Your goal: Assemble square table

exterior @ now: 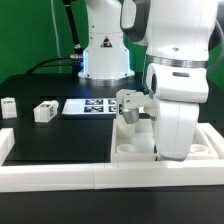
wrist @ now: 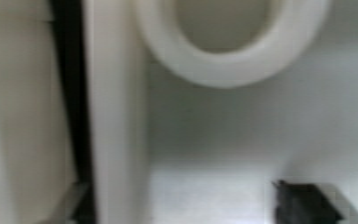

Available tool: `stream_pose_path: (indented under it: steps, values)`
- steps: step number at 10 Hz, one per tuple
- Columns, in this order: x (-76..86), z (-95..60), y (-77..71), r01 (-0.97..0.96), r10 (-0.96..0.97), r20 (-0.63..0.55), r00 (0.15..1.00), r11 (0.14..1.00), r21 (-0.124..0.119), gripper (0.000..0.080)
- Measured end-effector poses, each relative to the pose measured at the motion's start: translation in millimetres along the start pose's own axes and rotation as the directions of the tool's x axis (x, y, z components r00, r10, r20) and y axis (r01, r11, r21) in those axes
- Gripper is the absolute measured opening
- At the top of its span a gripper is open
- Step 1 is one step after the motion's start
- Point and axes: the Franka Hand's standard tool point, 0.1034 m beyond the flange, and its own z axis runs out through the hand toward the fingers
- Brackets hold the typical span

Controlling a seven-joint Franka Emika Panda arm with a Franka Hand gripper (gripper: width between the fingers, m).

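- Exterior view: the top (exterior: 135, 140) was seen lying flat on the black table (exterior: 60, 140), its near edge just beside or touching the wall (exterior: 60, 178).
- The gripper (exterior: 172, 150) was held low over the top, toward the exterior view's right. Its fingers were hidden by the arm's own body, so how wide it stood could not be told.
- Wrist view: a round socket (wrist: 211, 45) and the raised rim (wrist: 114, 120) were shown close up and blurred.
- The step was judged to be squaring the top against the wall. It would be done well if the top were kept flat and pressed flush, then left by a straight upward lift so that nothing was dragged.
- Two legs (exterior: 44, 111) were lying well apart from the top, at the exterior view's left, with the marker board (exterior: 95, 105) between them and the arm.
- A green backdrop (exterior: 30, 30) and the arm's base (exterior: 105, 55) were seen behind the table.
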Motion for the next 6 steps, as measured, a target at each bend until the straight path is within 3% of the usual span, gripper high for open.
stream_pose_path:
  steps: [1, 2, 6]
  values:
    - [-0.3, 0.5, -4.9, 0.001, -0.001, 0.004, 1.000, 1.000, 0.015, 0.0566]
    - [-0.5, 0.8, -7.0, 0.002, -0.002, 0.006, 1.000, 1.000, 0.023, 0.0624]
    - [-0.7, 0.8, -8.3, 0.002, -0.002, 0.007, 1.000, 1.000, 0.027, 0.0649]
